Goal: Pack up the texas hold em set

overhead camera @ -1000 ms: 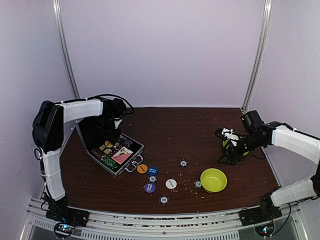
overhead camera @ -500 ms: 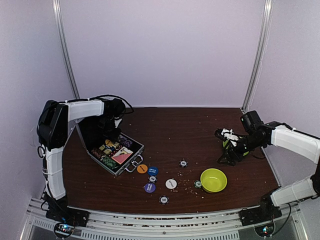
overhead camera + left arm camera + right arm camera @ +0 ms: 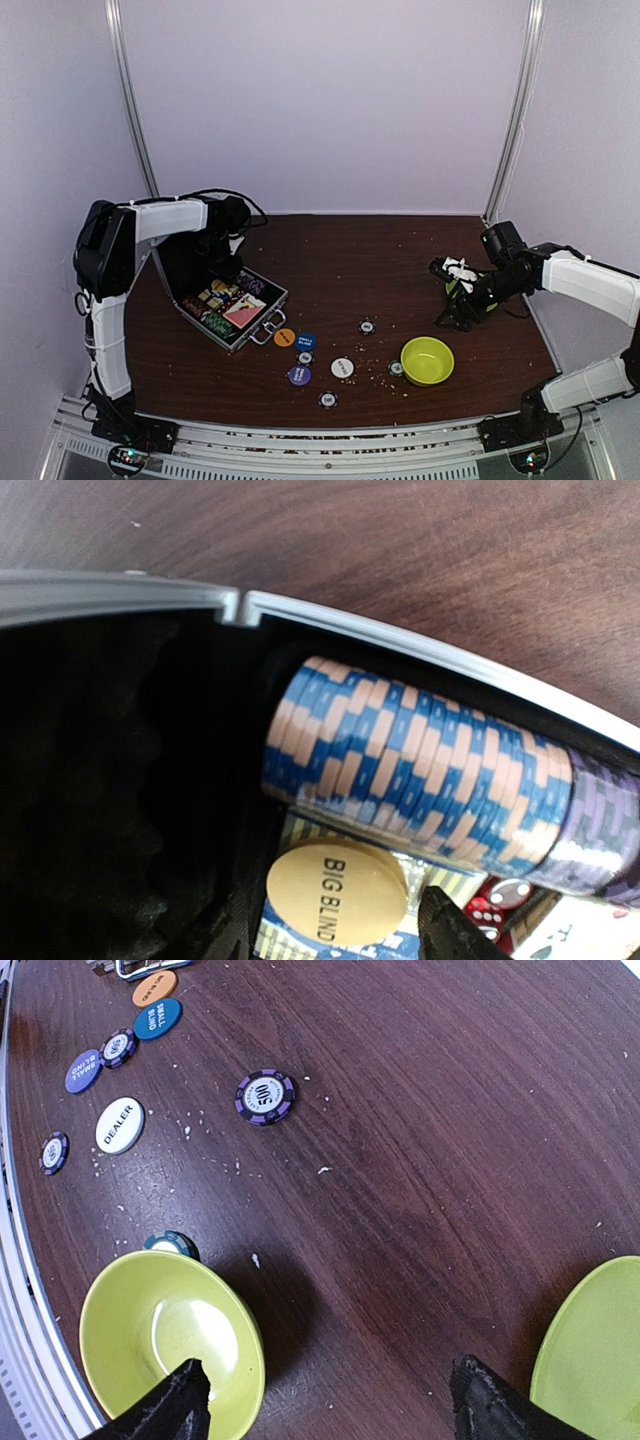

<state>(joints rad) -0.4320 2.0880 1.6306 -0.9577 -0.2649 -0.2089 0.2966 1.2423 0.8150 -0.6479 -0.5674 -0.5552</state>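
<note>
Left gripper [image 3: 224, 266] over open case [image 3: 205, 328], jaw state unclear; right gripper [image 3: 330, 1405] spread wide, empty, between bowl [image 3: 110, 1280] and plate [image 3: 600, 1340].

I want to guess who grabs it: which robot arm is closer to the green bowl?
Right. The right gripper hangs just beyond the lime-green bowl; the left gripper is far off, over the open aluminium case.

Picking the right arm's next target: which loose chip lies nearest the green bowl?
The teal-edged chip tucked beside the bowl rim; the other three chips lie well away, out toward the buttons.
</note>
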